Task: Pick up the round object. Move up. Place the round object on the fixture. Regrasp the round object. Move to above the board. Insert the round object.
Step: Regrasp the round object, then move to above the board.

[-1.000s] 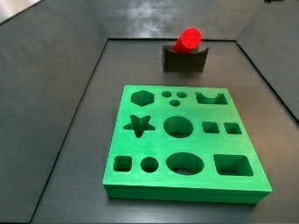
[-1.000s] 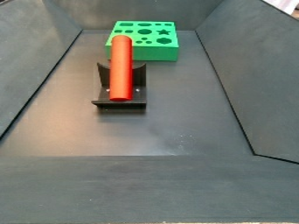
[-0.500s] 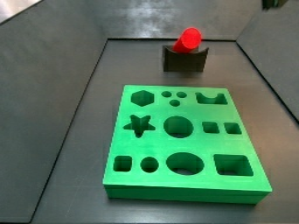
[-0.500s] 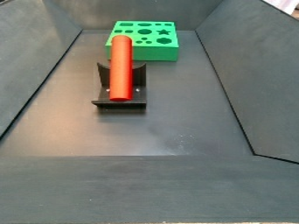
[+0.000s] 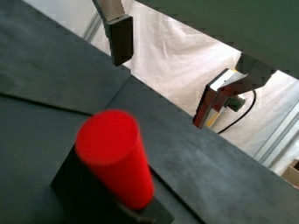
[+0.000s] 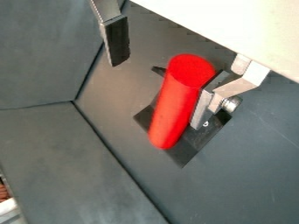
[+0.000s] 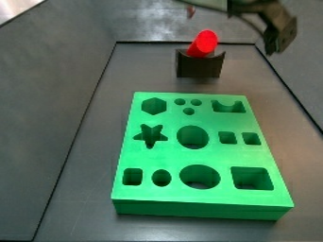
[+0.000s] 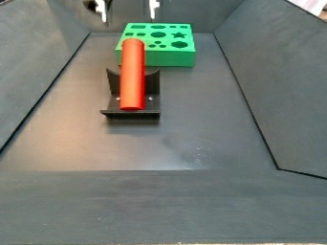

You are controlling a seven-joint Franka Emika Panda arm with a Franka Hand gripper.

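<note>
We see the round object [image 8: 132, 73], a bright red peg, lying in the notch of the fixture [image 8: 132, 105]. In a side view the peg and fixture sit in the middle left of the frame, with the board [image 8: 160, 44] just behind them near the top. In a side view the board [image 7: 198, 156] fills the lower middle, and the fixture [image 7: 201, 64] stands apart from it near the top, with the red round end of the peg [image 7: 203, 41] poking up from it.

The gripper [image 8: 125, 10] is at the very top of a side view, up above the peg and not touching it. Its two fingers [image 8: 98, 10] are spread wide and hold nothing. In a side view a dark finger and part of the gripper's pale body show along the top right.

In both wrist views the red peg [image 6: 177, 99] lies between the open fingers [image 6: 114, 38], down below them. We see one flat finger [image 5: 119, 37] with its dark pad well clear of the peg [image 5: 117, 159].
</note>
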